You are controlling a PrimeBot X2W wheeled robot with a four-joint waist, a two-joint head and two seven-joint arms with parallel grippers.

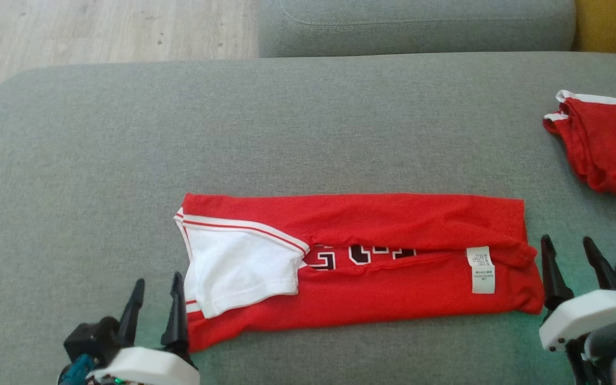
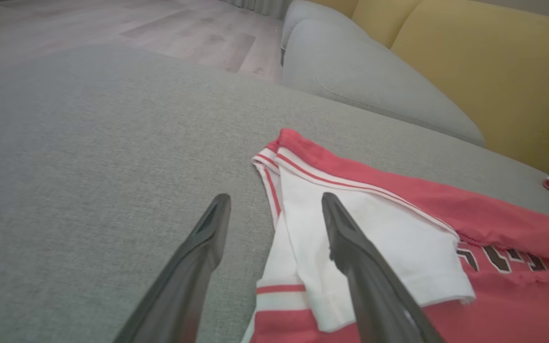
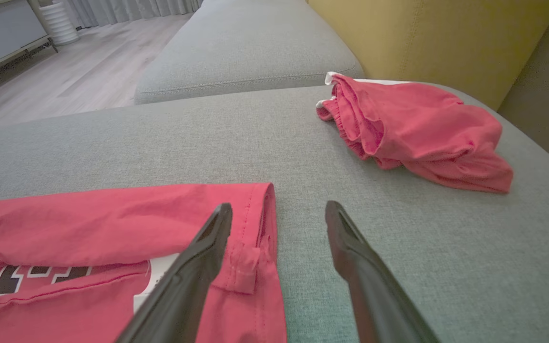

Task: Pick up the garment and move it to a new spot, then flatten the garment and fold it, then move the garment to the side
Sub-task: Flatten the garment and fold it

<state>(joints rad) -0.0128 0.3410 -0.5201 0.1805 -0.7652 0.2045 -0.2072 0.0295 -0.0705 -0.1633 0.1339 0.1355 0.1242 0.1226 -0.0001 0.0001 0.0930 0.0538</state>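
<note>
The garment point(image 1: 393, 256) is a red jersey with a white sleeve and dark letters, folded into a long band on the grey cushion point(image 1: 308, 123). It also lies low right in the left wrist view point(image 2: 398, 224) and low left in the right wrist view point(image 3: 112, 224). My left gripper point(image 1: 156, 289) stands open at the band's left end, one finger point(image 2: 350, 257) over the white sleeve and the other beside the cloth. Just off the right end my right gripper point(image 1: 572, 251) is open too, its left finger point(image 3: 198, 267) over the hem. Neither holds anything.
A second red garment point(image 1: 607, 149) lies crumpled at the cushion's right edge, seen as well in the right wrist view point(image 3: 417, 128). Behind are another grey cushion point(image 1: 415, 24), a yellow backrest point(image 3: 427, 33) and wooden floor point(image 1: 99, 27) at the far left.
</note>
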